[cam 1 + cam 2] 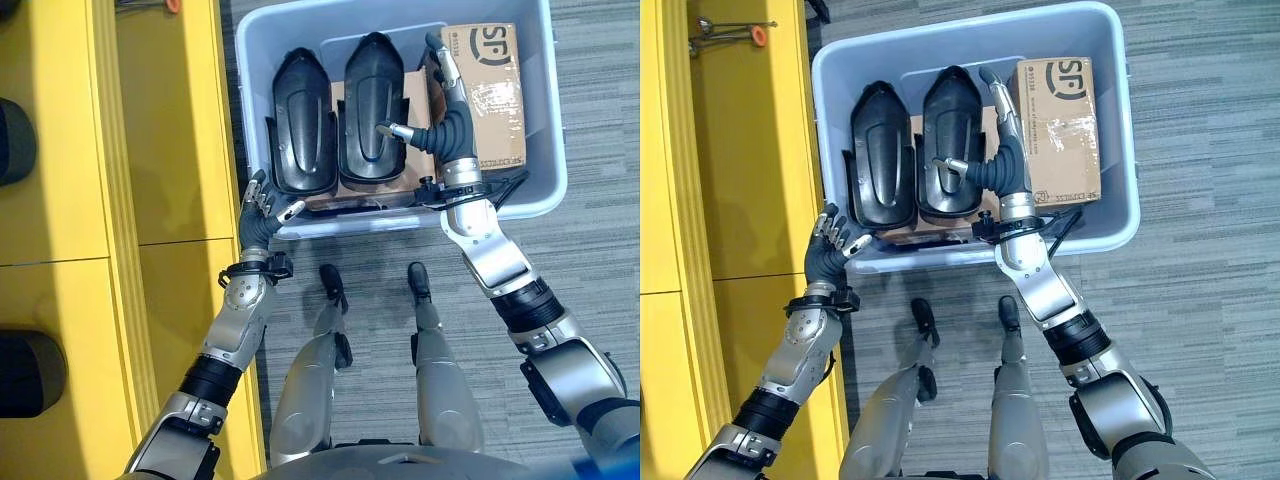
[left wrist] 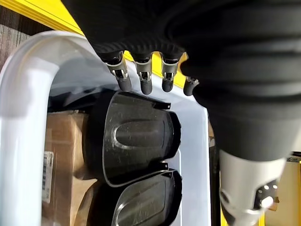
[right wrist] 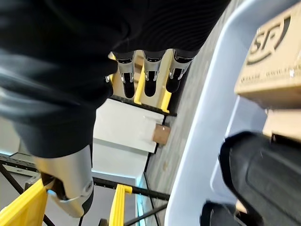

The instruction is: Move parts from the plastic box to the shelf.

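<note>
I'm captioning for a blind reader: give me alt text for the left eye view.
A grey plastic box on carpet holds two black parts and a cardboard box. The open right hand reaches in beside them; the open left hand waits outside, by the yellow shelf.

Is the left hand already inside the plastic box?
No, the left hand hovers with fingers spread just outside the plastic box, at its near corner beside the yellow shelf.

Black parts [image 1: 302,125] in pale blue-grey box [image 1: 400,215] — yellow shelf [image 1: 160,120], brown carton [image 1: 490,90]
</note>
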